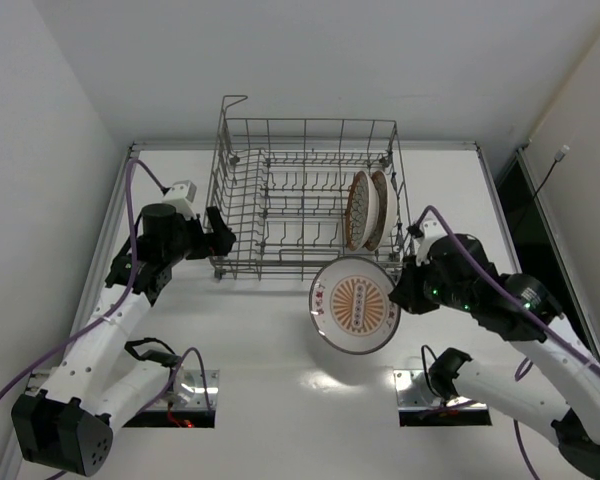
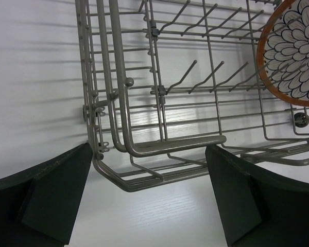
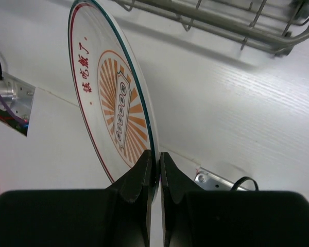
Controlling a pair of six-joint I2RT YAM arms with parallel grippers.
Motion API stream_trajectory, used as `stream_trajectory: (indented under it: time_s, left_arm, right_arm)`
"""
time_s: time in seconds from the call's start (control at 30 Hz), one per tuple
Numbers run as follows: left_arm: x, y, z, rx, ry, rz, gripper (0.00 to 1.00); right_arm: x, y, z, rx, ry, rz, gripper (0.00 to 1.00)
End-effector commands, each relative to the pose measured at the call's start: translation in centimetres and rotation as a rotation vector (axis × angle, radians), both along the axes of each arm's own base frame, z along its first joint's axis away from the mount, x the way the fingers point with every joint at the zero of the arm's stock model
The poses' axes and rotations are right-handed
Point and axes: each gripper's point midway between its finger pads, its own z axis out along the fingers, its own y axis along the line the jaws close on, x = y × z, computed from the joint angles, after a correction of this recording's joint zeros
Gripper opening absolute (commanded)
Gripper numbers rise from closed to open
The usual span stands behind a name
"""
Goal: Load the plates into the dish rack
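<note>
The grey wire dish rack stands at the back of the table. Two brown-rimmed floral plates stand upright in its right end; one shows in the left wrist view. My right gripper is shut on the rim of the sunburst plate, holding it tilted above the table just in front of the rack's right part. In the right wrist view the plate is pinched edge-on between the fingertips. My left gripper is open and empty at the rack's front left corner.
The white table is walled on the left, back and right. Two metal mounting plates sit at the arm bases. Purple cables run along both arms.
</note>
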Motion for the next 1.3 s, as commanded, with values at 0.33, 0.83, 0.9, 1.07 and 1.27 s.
stream_trajectory:
  time_s: [0.33,0.83,0.9,1.07,1.27]
  left_arm:
    - [0.9,0.3,2.3,0.014,-0.082,0.025,0.91]
    - [0.8,0.2,2.3,0.009,-0.081,0.016,0.91]
    - [0.7,0.2,2.6,0.007,-0.090,0.016,0.91]
    - [0.7,0.3,2.4,0.006,-0.079,0.028,0.91]
    - [0.5,0.3,2.7,0.003,-0.089,0.028,0.91]
  right_arm:
    - [9.9,-3.3,13.5,-0.207,-0.333,-0.349,0.00]
    - [21.3,-0.2,15.0,-0.558,-0.303,-0.397,0.00]
    - [21.7,-0.6,15.0,-0.568,-0.304,-0.418,0.00]
    - [23.0,-1.4,12.5,-0.632,-0.247,-0.439,0.00]
    - [25.1,-1.4,10.5,-0.694,-0.216,-0.450,0.00]
